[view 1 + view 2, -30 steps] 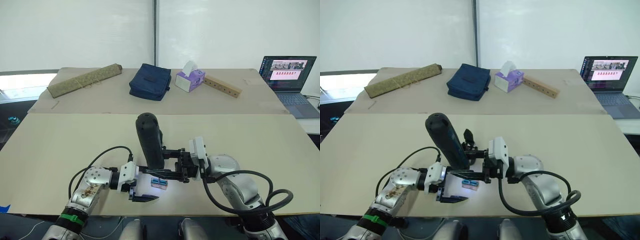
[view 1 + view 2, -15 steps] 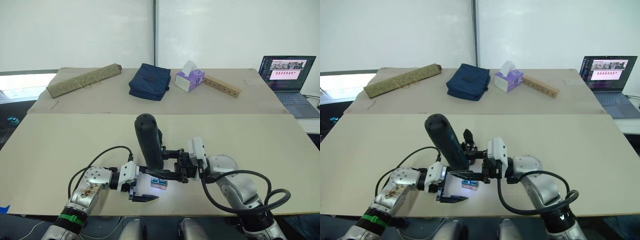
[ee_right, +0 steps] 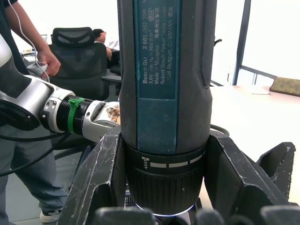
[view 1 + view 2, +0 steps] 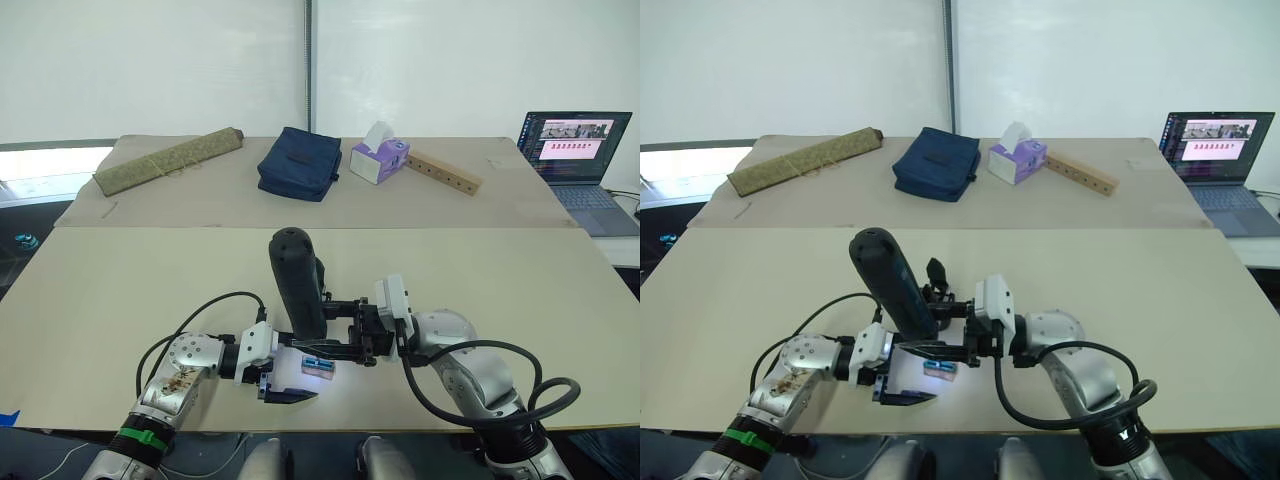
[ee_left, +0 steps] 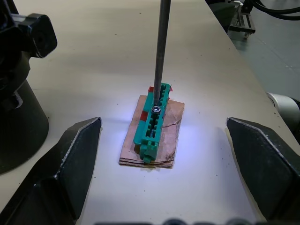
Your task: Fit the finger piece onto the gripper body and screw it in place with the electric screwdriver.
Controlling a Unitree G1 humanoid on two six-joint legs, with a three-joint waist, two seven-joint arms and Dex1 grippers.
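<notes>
My right gripper (image 4: pixel 322 336) is shut on the electric screwdriver (image 4: pixel 297 285), a thick black cylinder held upright over the near table. Its thin metal bit (image 5: pixel 161 51) points down onto a screw in a small green-and-tan block (image 5: pixel 152 124). My left gripper (image 4: pixel 298 370) is open, with one finger on either side of that block and touching nothing. The gripper body (image 5: pixel 21 108), black with a round base, stands just behind the screwdriver, and its pointed finger (image 4: pixel 936 270) sticks up.
At the far side of the table lie a rolled mat (image 4: pixel 168 160), a blue bag (image 4: pixel 298 162), a tissue box (image 4: pixel 378 155) and a wooden bar (image 4: pixel 445 172). A laptop (image 4: pixel 580 150) is at the far right. A person (image 3: pixel 28 33) stands beyond my left arm.
</notes>
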